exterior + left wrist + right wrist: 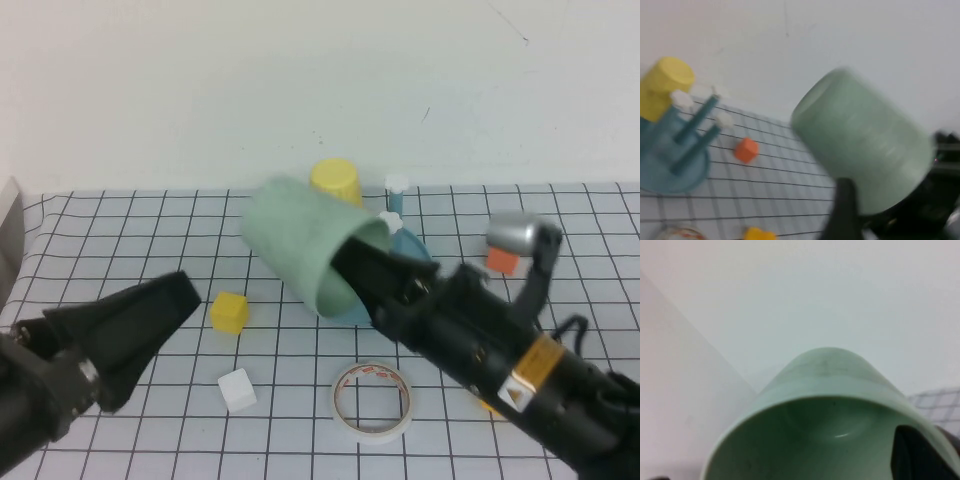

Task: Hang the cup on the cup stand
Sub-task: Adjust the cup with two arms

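Note:
The pale mint-green cup (300,240) is held up off the table, tilted, with its base toward the back left. My right gripper (358,265) is shut on its rim, with one finger (917,455) inside the mouth. The cup also shows in the left wrist view (865,145) and fills the right wrist view (830,375). The blue cup stand (412,247) sits just behind the cup, with white-knobbed pegs (397,185) and a yellow cup (335,180) upside down on one peg. My left gripper (185,295) is open and empty at the front left, pointing toward the cup.
A yellow cube (229,311) and a white cube (237,390) lie left of centre. A tape roll (372,401) lies at the front. An orange cube (501,260) sits right of the stand. The grid mat ends at the white back wall.

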Action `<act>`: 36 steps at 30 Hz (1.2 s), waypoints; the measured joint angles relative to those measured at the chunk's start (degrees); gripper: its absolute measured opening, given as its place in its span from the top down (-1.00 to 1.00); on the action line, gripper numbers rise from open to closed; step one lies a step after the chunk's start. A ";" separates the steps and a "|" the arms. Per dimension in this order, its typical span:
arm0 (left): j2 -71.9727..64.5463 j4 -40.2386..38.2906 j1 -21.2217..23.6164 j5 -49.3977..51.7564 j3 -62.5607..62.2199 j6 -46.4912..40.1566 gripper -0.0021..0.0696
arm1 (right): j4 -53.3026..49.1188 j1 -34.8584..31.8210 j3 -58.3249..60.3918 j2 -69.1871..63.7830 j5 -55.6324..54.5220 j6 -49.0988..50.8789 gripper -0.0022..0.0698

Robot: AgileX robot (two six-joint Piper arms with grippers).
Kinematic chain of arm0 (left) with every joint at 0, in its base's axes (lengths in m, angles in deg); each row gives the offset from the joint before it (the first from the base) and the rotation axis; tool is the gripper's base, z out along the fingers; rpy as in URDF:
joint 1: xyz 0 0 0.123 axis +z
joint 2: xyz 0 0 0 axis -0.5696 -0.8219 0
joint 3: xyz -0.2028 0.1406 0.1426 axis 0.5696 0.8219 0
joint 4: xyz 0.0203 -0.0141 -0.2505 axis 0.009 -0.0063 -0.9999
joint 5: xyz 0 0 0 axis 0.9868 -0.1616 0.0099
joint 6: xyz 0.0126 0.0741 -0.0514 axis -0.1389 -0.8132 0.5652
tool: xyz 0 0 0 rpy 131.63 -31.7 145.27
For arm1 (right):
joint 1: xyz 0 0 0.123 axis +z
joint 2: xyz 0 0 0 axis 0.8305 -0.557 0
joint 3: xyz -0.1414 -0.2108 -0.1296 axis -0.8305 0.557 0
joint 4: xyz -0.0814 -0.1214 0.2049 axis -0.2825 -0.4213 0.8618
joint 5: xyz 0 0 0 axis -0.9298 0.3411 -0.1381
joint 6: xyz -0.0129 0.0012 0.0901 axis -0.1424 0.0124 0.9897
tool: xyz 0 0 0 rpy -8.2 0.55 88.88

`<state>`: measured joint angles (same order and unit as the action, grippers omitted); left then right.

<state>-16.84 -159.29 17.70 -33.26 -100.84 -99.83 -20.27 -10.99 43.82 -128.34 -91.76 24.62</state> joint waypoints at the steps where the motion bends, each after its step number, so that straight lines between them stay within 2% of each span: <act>1: 0.00 -0.97 0.00 0.09 0.00 2.07 -0.50 | 0.35 0.00 1.19 0.00 0.01 -0.12 0.89; 3: 0.00 -1.94 0.00 -0.23 0.00 8.00 -0.76 | 0.35 0.00 2.73 0.00 -0.10 -1.65 0.89; 5: -0.10 -2.54 0.00 -0.47 0.00 13.39 -0.86 | -0.99 0.00 3.08 0.00 -0.10 -5.18 0.89; 11: -3.55 -2.92 0.00 0.21 0.00 25.62 -0.93 | -2.81 0.00 2.97 -0.05 -0.36 -13.47 0.89; 14: -6.49 -2.92 0.00 1.94 0.00 29.05 -0.93 | -5.23 0.00 2.35 -0.05 -0.46 -15.87 0.89; 24: -15.00 -4.42 0.00 10.50 -0.71 29.11 -0.92 | -19.81 -0.09 -3.75 -0.93 2.16 -19.03 0.89; 36: -15.71 -2.11 -0.14 7.67 -5.40 23.53 -0.90 | -18.42 -0.54 -4.60 -2.07 -0.53 -20.45 0.89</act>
<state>-32.55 -161.40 17.56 -25.59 -106.23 -76.31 -38.70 -11.53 39.22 -130.41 -92.29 4.17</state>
